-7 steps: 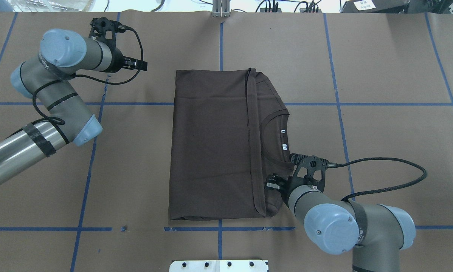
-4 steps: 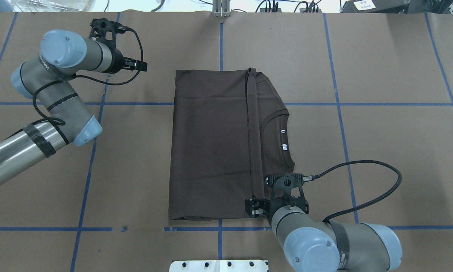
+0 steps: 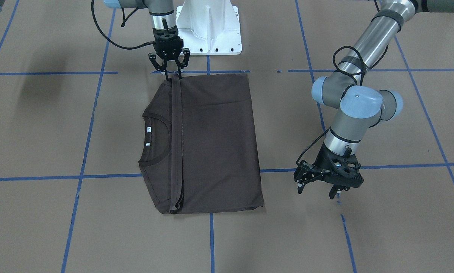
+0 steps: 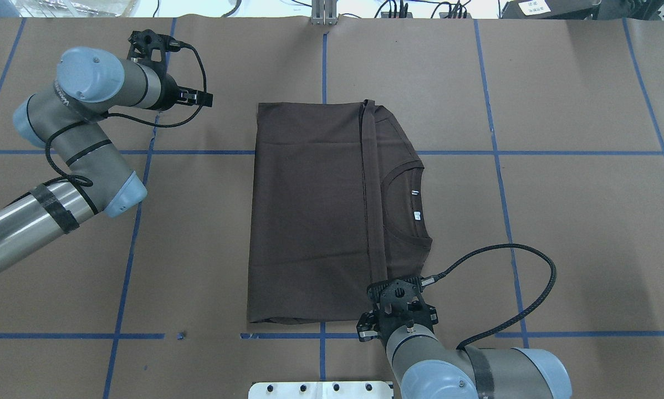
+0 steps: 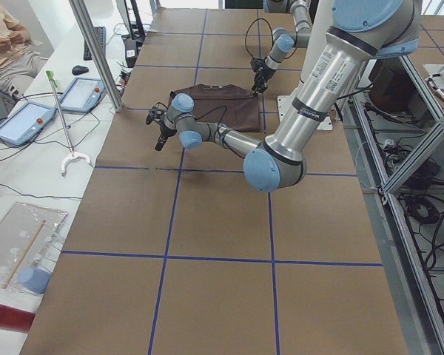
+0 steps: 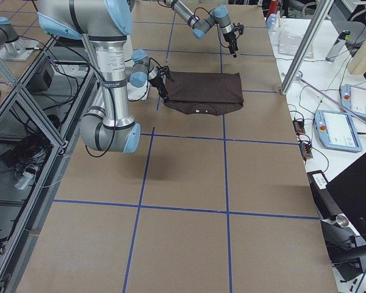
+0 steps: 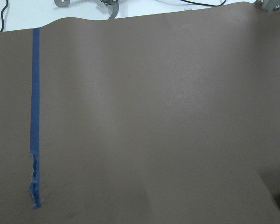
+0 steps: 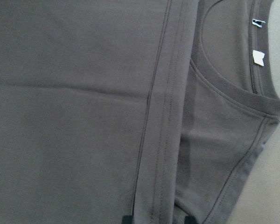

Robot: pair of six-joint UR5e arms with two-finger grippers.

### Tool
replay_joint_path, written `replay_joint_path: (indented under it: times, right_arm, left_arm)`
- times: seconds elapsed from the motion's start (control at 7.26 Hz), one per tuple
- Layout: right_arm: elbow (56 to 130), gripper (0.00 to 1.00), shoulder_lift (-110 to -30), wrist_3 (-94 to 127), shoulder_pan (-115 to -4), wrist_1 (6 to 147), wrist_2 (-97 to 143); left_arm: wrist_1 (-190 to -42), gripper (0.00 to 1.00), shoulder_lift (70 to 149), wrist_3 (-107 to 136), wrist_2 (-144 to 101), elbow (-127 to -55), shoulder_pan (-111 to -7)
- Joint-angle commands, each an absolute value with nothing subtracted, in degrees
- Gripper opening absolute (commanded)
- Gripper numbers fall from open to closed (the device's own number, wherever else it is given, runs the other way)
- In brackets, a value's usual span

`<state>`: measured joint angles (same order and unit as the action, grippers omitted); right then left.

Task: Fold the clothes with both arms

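dark brown cloth, the t-shirt, lies flat near the middle of the table, folded into a tall rectangle. a folded-over layer covers the part towards the robot's left. its stitched hem band runs from the edge nearest the robot to the far edge. on the robot's right of that band the ribbed collar lies uncovered, with two white tags inside it.

the right tool stands at the shirt's edge nearest the robot, at the end of the hem band. its fingers are spread, and in the wrist view the two black fingertips sit apart with the band between them. i cannot tell whether they touch the cloth.

the left tool hangs over bare table well apart from the shirt, towards the far side on the robot's left. its fingers are spread and hold nothing. its wrist camera takes in brown table covering, a strip of blue tape, and a white surface with cables beyond the covering's edge.
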<state>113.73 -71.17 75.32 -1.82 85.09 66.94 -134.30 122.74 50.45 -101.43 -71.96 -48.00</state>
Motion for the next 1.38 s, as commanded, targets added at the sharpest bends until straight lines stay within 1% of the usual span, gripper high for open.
replay_joint_path:
  times: [0.0,0.14,0.55,0.69,0.96,1.24]
  right_arm:
    - [114.0,0.05,-71.0,75.1,-1.8,84.9,66.7]
    - [114.0,0.0,-71.1,75.1,-1.8,84.9,66.7]
    - [114.3,0.0,-70.9,75.9,-2.3,84.9,66.7]
    - [115.6,0.0,-71.9,76.1,-2.7,84.9,66.7]
    - [116.5,0.0,-76.0,81.3,-2.7,84.8,66.6]
    - [116.7,0.0,-78.0,82.6,-1.9,84.8,66.6]
  left_arm:
    - [-134.3,1.0,122.7,50.5,-101.4,-71.9,-48.0]
    - [-134.3,1.0,122.7,50.5,-101.4,-71.9,-48.0]
    - [-134.3,1.0,122.7,50.5,-101.4,-71.9,-47.7]
    - [-134.3,1.0,122.6,50.5,-101.4,-71.9,-47.7]
    - [-134.3,1.0,122.6,50.5,-101.4,-71.8,-47.7]
    - [-134.3,1.0,122.6,50.5,-101.4,-71.9,-47.6]
